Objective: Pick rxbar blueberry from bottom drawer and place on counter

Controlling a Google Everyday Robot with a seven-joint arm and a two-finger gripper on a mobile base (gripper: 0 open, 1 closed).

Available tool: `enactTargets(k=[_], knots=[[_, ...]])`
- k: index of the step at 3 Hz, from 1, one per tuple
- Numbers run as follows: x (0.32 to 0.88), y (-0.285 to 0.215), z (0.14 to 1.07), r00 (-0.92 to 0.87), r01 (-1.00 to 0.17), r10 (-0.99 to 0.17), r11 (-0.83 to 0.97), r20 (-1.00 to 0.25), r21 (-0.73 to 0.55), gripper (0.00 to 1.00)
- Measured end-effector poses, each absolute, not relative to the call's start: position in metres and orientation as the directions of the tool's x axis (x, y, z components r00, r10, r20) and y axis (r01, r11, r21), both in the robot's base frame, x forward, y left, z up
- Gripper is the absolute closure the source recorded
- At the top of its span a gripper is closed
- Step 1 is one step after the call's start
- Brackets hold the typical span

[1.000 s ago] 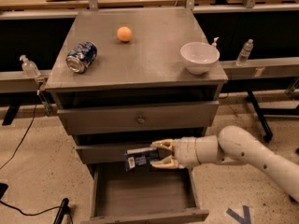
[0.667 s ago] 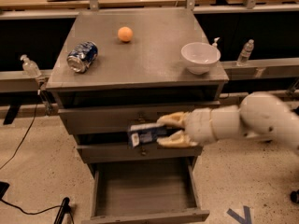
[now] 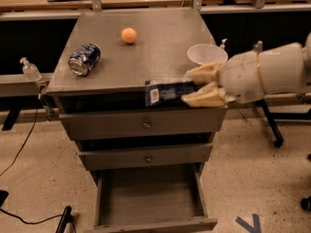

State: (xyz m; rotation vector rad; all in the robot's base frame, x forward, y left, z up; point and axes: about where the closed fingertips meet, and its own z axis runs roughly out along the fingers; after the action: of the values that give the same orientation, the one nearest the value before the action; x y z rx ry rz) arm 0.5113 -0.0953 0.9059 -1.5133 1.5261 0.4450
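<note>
My gripper reaches in from the right and is shut on the rxbar blueberry, a dark blue packet with a white label patch. It holds the bar level at the front edge of the counter, just over the top drawer front. The bottom drawer stands pulled open below, its flat grey floor bare.
On the counter lie a blue soda can at the left, an orange ball at the back, and a white bowl at the right, close behind my gripper. Two closed drawer fronts sit above the open drawer. A sanitizer bottle stands at left.
My gripper has risen with the bar from the level of the middle drawer front up to the counter's front edge.
</note>
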Motion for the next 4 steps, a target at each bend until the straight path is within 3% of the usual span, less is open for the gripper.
enactTargets(k=[3,4], knots=[[0.530,-0.099,0.922,0.139,-0.922,-0.605,0.209,-0.784,-0.324,1.00],[0.590,-0.091,0.920,0.075,-0.929,-0.634,0.236,-0.769,-0.285,1.00]])
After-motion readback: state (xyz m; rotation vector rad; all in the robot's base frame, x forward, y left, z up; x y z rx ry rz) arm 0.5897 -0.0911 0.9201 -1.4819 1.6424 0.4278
